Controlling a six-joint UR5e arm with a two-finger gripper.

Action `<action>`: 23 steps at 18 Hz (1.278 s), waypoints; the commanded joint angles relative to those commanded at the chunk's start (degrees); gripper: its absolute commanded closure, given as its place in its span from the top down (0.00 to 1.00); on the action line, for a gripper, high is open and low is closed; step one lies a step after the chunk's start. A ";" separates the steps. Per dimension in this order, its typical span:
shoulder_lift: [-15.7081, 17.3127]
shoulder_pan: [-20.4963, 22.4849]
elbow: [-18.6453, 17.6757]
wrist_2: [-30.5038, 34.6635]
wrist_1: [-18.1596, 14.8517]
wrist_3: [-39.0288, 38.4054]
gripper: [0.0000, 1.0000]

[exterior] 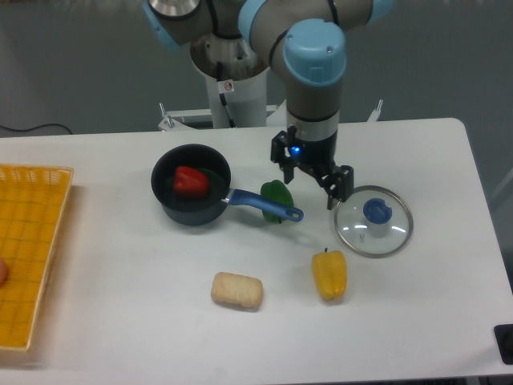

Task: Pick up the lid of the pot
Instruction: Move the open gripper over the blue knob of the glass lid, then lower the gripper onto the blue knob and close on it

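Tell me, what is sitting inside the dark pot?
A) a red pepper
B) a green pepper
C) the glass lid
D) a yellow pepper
A: a red pepper lies inside the pot, while the green pepper sits outside it.

Basket (32,241) at left edge. Pot (180,210) mid-table, pepper (191,182) inside; second pepper (276,194) just right. Lid (373,223) farther right. Bread piece (237,290), third pepper (329,275) nearer.
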 joint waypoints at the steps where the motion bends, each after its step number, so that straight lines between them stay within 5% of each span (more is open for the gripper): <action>1: 0.00 0.44 0.00 0.00 0.00 0.87 1.00; 9: 0.00 4.48 -1.06 1.40 0.09 13.09 1.00; 23: -7.02 9.58 -2.02 3.34 4.13 12.65 1.00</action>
